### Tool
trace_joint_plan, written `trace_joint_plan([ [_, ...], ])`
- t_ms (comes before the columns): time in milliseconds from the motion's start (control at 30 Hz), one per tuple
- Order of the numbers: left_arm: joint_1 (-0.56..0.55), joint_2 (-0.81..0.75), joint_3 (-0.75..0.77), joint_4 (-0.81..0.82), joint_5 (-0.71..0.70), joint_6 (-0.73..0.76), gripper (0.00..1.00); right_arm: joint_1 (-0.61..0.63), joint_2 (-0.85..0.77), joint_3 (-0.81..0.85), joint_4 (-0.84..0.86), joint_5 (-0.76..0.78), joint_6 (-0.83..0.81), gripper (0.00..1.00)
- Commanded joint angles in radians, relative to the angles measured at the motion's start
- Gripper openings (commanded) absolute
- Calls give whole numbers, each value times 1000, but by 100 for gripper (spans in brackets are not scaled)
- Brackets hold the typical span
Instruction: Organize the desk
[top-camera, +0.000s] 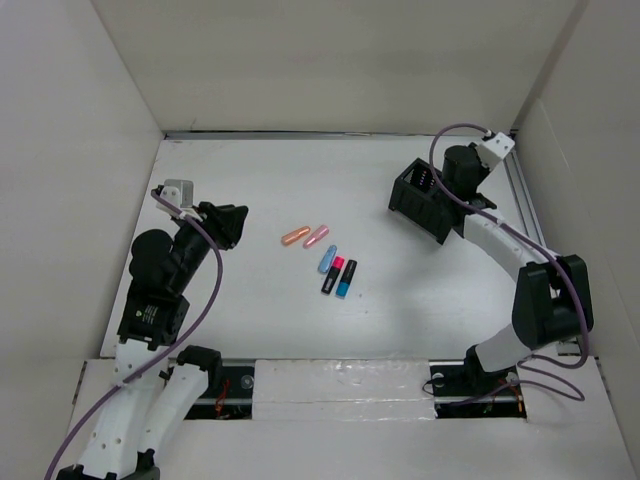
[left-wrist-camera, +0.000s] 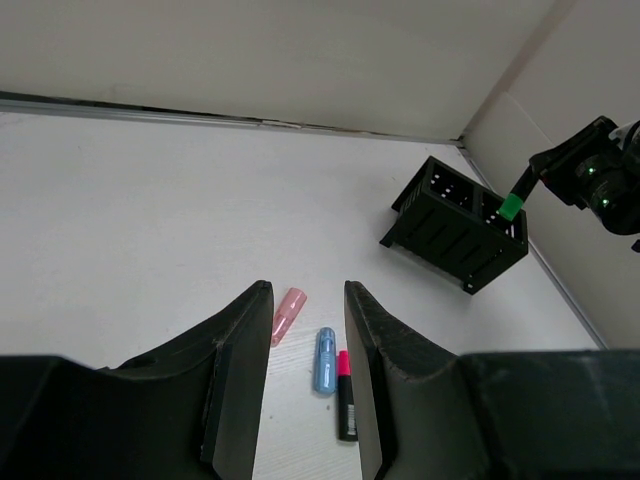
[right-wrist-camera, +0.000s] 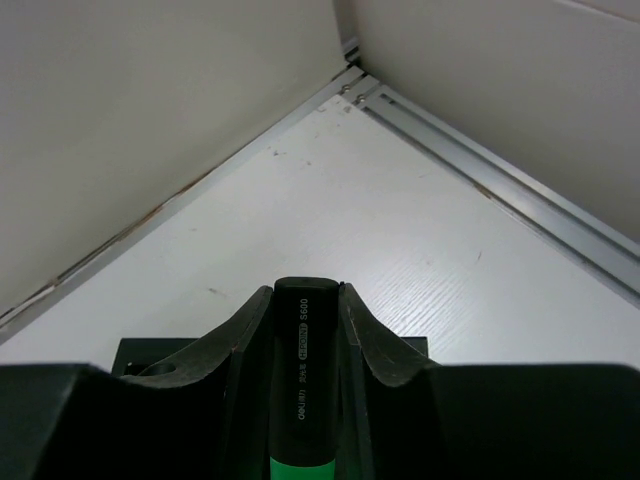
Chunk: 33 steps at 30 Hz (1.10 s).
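The right gripper is closed across the black barrel of a green highlighter, with the fingers pinching it from both sides. The highlighter is a light, stiff plastic tube with a smooth, round barrel. It could twist or slip in a loose pinch, so a hold square across the middle of the barrel looks safest. Directly below this gripper is the black organizer. The matte white tabletop stretches ahead of the gripper to the corner rails. Whether the highlighter's lower end has entered a compartment cannot be told, since the fingers hide it.

The left gripper is partly open and holds nothing. It hangs above the tabletop, which is rigid and flat and offers no place to grip. Just ahead of and below its fingertips lie a pink capsule, a blue pen and a pink-capped marker. These are small and light and may roll. From this gripper, the organizer is well apart, ahead and to the right.
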<state>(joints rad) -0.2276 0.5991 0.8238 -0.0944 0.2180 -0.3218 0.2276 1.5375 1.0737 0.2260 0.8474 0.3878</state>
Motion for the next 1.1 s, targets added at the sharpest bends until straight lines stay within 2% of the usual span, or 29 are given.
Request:
trace_joint_plan([
  [0, 4, -2, -11, 51, 17, 12, 31, -16, -16, 23, 50, 114, 0, 0],
  [133, 4, 7, -8, 47, 24, 10, 31, -42, -7, -9, 85, 105, 2, 0],
  [333, 4, 7, -8, 45, 12, 10, 31, -30, 50, 28, 38, 142, 3, 0],
  [600, 4, 4, -9, 50, 20, 12, 31, -8, 27, 38, 27, 122, -4, 0],
  [800, 4, 7, -8, 48, 14, 13, 31, 36, 4, 77, 140, 134, -110, 0],
  [933, 4, 8, -8, 42, 3, 15, 31, 58, 52, 115, 220, 139, -191, 0],
  [1067, 4, 8, -9, 45, -5, 18, 31, 69, 145, 163, 208, 134, -213, 0],
])
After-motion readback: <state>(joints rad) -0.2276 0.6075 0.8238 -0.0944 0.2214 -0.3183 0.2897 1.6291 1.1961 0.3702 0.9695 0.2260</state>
